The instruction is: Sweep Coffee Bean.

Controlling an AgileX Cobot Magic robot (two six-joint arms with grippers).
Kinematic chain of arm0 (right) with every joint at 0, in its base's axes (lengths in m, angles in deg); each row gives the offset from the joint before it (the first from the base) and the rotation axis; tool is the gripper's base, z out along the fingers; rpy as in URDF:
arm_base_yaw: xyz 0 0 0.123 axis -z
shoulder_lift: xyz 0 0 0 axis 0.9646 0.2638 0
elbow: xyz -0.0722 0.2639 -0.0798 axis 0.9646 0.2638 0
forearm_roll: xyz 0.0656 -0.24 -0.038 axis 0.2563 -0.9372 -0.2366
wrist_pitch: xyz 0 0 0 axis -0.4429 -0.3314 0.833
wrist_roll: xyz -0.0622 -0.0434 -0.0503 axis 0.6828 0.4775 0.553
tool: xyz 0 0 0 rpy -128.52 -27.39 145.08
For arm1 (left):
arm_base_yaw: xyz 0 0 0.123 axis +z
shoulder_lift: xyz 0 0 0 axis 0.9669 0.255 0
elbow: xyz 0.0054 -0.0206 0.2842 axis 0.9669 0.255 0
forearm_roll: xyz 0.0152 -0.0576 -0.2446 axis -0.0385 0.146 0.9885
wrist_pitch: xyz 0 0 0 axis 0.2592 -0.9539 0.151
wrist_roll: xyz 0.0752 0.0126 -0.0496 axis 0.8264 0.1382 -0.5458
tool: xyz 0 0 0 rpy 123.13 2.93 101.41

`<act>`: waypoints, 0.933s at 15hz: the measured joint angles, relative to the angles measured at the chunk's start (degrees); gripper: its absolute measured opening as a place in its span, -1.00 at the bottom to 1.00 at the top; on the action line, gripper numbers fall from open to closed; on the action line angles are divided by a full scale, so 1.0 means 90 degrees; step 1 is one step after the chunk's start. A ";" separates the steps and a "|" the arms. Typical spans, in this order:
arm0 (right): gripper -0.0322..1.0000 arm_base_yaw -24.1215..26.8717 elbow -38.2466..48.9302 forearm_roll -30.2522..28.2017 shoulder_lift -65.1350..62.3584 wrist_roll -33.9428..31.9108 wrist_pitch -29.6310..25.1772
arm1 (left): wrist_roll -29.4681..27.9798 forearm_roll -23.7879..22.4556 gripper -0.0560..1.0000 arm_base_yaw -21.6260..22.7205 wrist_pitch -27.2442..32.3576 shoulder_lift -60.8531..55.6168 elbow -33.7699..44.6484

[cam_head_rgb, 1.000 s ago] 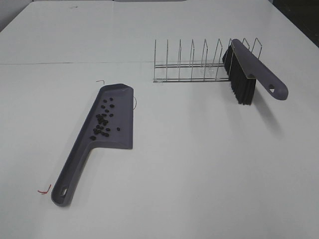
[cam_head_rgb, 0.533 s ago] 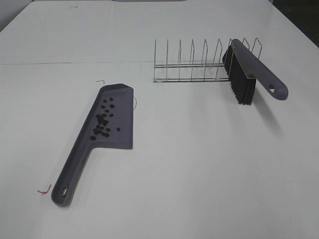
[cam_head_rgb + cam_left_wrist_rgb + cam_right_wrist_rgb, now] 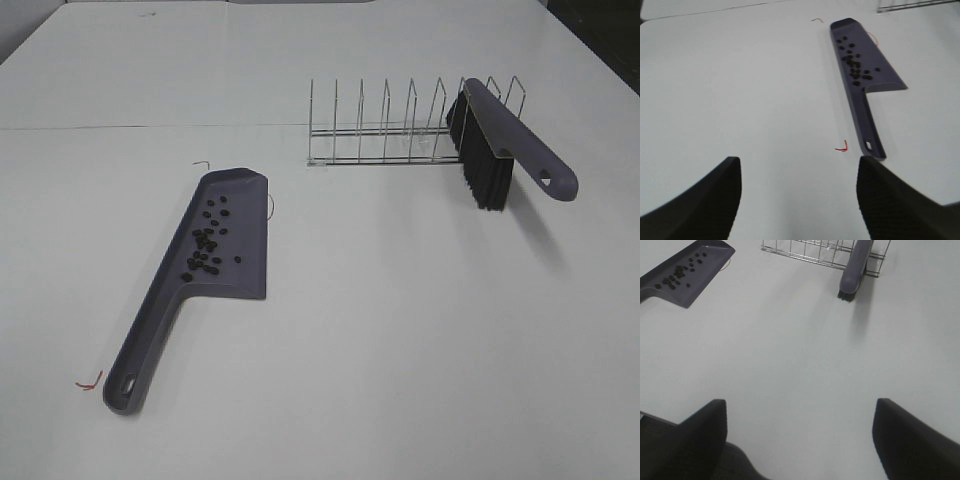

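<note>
Beans all in dustpan, none on surface. Brush parked in rack beside dustpan, looks finished. Both jaws open, empty, clear of dustpan.

The white table is carrying a grey dustpan, a wire rack and red wire scraps, all lying ahead of both grippers.

A broad white table fills nearly all I see under even light, with a dark strip beyond its far right corner.
</note>
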State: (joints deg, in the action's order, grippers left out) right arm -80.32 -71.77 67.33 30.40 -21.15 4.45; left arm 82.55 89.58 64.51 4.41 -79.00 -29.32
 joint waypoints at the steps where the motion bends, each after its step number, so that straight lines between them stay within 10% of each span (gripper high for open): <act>1: 0.49 0.0025 0.0000 0.0006 -0.0025 0.0000 0.0000 | 0.0000 0.0000 0.27 0.0172 0.0000 -0.0013 0.0000; 14: 0.49 0.0522 0.0000 0.0076 -0.0738 -0.0019 0.0000 | 0.0000 0.0000 0.27 0.0980 -0.0019 -0.0872 0.0000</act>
State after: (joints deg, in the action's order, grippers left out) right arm -75.62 -71.77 68.02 23.76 -21.32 4.45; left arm 82.55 89.58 73.34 4.24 -86.85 -29.32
